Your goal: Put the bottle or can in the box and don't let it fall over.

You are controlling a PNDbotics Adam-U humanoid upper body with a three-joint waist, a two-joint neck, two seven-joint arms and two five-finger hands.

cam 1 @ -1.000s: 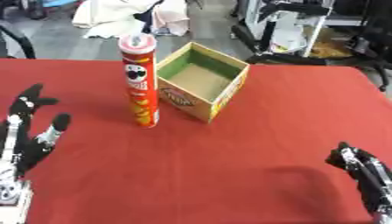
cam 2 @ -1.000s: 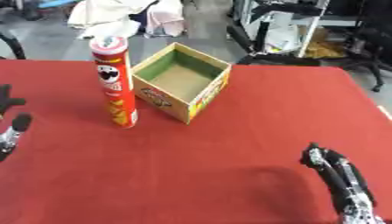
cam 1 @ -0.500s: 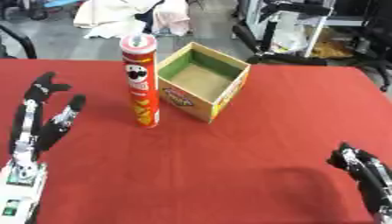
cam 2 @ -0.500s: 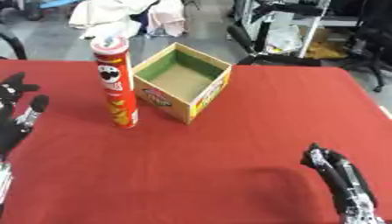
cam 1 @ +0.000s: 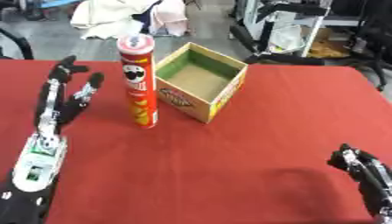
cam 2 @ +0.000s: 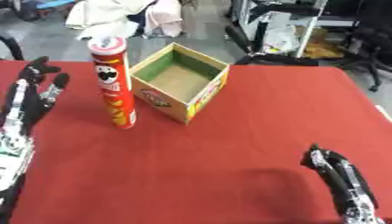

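Since a second earlier, the left robot hand had advanced, fingers spread, toward the upright can just beside the box. Tall, stiff, probably light and tippy, it wanted a mid-body grasp.

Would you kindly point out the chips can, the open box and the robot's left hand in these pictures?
chips can [cam 1: 138, 83]: left eye view, on the middle of its red side.
open box [cam 1: 226, 92]: left eye view, on its right outer wall.
left hand [cam 1: 63, 95]: left eye view, on the palm below the straight fingers.
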